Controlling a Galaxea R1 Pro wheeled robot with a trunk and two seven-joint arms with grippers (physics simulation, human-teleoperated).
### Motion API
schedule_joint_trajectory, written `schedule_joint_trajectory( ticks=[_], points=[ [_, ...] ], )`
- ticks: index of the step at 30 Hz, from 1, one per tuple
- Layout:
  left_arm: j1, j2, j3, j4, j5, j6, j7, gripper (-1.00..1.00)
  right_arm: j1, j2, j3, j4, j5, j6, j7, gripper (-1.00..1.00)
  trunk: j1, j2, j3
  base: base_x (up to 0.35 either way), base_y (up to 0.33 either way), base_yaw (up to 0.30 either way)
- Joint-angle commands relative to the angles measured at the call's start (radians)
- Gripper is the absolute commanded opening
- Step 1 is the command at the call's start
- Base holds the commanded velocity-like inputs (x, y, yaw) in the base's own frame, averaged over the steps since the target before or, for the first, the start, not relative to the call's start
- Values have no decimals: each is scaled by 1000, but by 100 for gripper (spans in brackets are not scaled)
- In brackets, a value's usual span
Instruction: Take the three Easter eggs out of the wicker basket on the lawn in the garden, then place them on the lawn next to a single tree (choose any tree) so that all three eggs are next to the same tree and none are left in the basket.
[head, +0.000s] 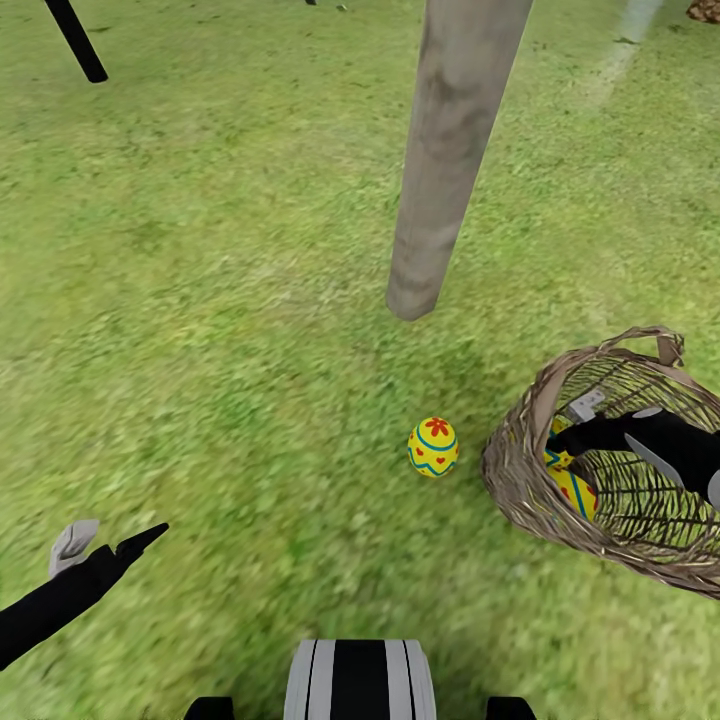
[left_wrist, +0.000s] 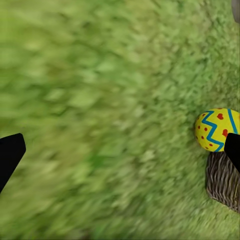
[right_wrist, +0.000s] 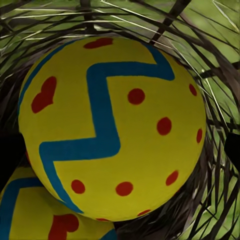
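Two eggs lie in the tipped wicker basket (head: 610, 470) on the lawn (head: 220, 300), where the right gripper's (head: 572, 425) spread fingers seem to frame the upper egg (right_wrist: 112, 127): smooth, rigid, probably slippery, best pinched across its middle.

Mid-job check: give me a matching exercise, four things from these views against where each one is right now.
Things:
1. egg on the grass
2. right gripper
3. left gripper
4. tree trunk

Places:
a. reaching inside the wicker basket
b. over bare lawn, holding nothing
c. rising from the lawn beyond the egg
d. between trunk and robot, beside the basket

Pairs: 1-d, 2-a, 3-b, 4-c
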Motion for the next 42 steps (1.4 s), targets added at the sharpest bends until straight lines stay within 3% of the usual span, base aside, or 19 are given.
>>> schedule_joint_trajectory(
  ticks=[1, 9, 42],
  points=[
    [-1, 0, 2, 0, -3, 4, -6, 100, -1, -1, 4, -2, -9, 4, 0, 100, 0, 0, -1, 0, 0, 0],
    [-1, 0, 4, 0, -3, 4, -7, 100, -1, -1, 3, -2, -9, -27, 0, 100, 0, 0, -1, 0, 0, 0],
    [-1, 3, 7, 0, -3, 5, -7, 100, -3, -3, -1, -54, -7, -20, 1, 100, 0, 0, -4, 0, 0, 0]
  ],
)
